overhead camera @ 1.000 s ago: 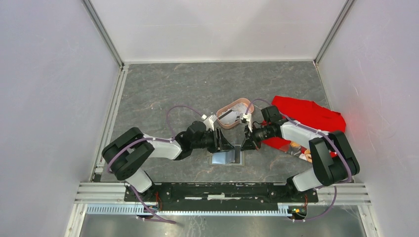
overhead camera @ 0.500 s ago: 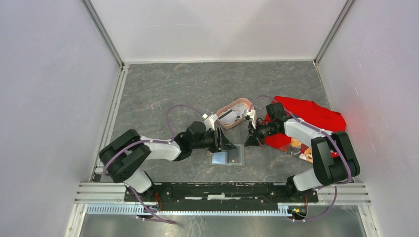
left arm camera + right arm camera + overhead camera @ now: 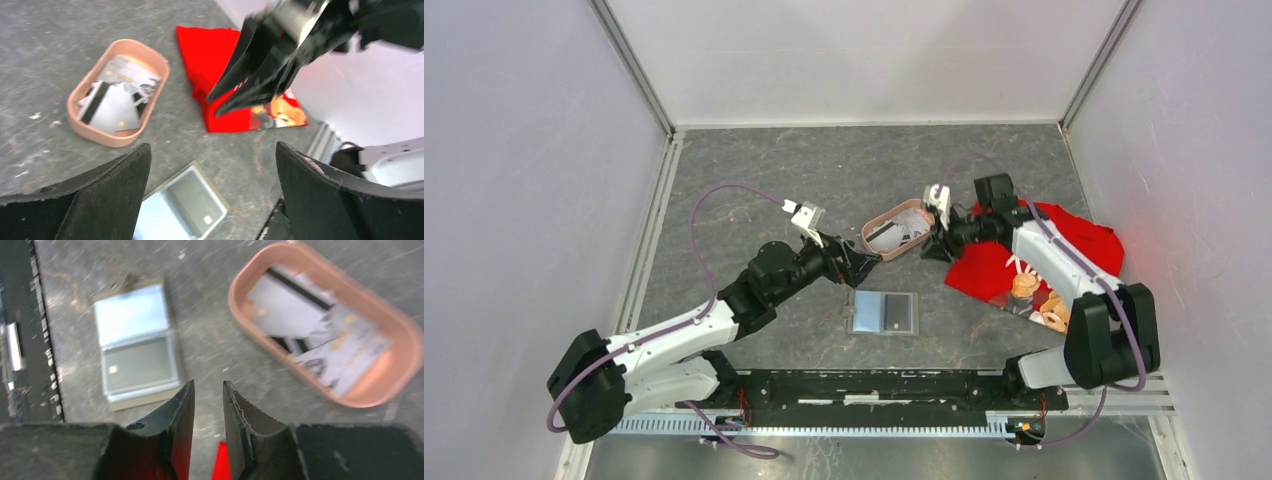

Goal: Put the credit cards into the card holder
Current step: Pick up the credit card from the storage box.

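- Top external view showed the holder (image 3: 883, 312) nearest of all, lying open and flat on the surface (image 3: 764, 180). Both pocket panels faced up, probably so that a card could be slid in from above. Neither tool touched it.
- The holder looked thin and square-cornered, olive-grey at the edges. One panel was glossy and pale, the other a duller grey with a small chip-like mark. Whether a card already sat there I could not tell.
- The left tool (image 3: 212, 149) hung over the gap between holder and tray. Its black, matte fingers (image 3: 100, 190) were spread wide with nothing in them. It pointed almost level to the right, a stance not yet suited to reaching for a card.
- The right tool (image 3: 207, 386) hovered just beside the tray, on its right. Its fingers (image 3: 250, 435) were only narrowly parted with nothing between them, and their inner edges were rough and toothed.
- The tray (image 3: 117, 140) lay farther out, apart from the holder. It was a pink oval with a smooth low rim that served to hold the loose cards together.
- The cards (image 3: 112, 102) lay inside it in an overlapping heap, thin, flat, whitish and silvery with dark stripes. I judged the task mostly undone.
- Their thinness and overlap would likely make pinching one edge fiddly.
- A red cloth (image 3: 1074, 235), soft and creased, lay right of the tray, with a printed picture (image 3: 1029, 295) on its near edge.
- The surface was grey, stone-veined and matte all the way back.
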You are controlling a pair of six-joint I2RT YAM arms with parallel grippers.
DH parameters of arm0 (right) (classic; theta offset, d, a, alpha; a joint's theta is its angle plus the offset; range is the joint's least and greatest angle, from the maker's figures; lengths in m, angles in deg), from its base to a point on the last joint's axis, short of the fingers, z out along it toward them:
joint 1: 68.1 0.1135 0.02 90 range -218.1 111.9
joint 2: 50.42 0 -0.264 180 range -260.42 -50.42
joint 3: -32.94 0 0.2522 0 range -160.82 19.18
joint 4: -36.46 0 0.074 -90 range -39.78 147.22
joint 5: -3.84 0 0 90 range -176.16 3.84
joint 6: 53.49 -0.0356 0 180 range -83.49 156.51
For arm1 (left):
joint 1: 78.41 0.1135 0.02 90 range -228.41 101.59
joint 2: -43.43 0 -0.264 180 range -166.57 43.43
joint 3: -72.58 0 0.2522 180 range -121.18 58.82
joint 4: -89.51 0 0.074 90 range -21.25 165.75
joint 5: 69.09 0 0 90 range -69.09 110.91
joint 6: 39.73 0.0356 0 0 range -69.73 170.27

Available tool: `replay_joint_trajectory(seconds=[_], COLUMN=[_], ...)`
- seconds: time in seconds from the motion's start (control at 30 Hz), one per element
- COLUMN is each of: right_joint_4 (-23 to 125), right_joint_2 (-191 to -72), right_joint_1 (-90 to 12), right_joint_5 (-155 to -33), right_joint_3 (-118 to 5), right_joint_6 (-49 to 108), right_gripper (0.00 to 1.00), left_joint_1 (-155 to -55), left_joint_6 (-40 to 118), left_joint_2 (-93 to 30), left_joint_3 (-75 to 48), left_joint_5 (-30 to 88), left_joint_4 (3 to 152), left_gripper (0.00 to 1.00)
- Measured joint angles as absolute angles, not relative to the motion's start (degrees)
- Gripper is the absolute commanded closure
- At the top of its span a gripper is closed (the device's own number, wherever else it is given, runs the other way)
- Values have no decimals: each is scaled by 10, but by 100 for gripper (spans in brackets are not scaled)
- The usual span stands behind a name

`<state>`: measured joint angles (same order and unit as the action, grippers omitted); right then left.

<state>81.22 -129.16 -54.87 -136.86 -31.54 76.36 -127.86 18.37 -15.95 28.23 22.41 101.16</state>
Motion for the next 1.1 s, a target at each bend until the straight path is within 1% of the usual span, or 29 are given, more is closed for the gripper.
replay_joint_trajectory(seconds=[0.1,0.2,0.37,0.47,0.57,0.83,1.1], right_joint_4=[814,813,819,816,811,807,808], right_joint_2=[-1333,-1392,-1483,-1531,-1564,-1645,-1696], right_joint_1=[-543,-533,-516,-511,-510,-510,-510], right_joint_5=[-1345,-1317,-1298,-1297,-1297,-1298,-1295], right_joint_3=[-400,-488,-574,-598,-602,-645,-675], right_joint_6=[744,717,662,616,574,516,493], right_gripper=[63,58,52,48,46,44,43], left_joint_1=[-1273,-1270,-1255,-1239,-1219,-1161,-1150], left_joint_6=[212,223,221,200,170,104,53], left_joint_2=[-162,-163,-159,-167,-206,-331,-406], left_joint_3=[282,293,350,384,389,376,337], left_joint_5=[203,176,157,161,174,245,275], left_joint_4=[986,970,978,995,1024,1101,1141], left_gripper=[0,0,0,0,0,0,2])
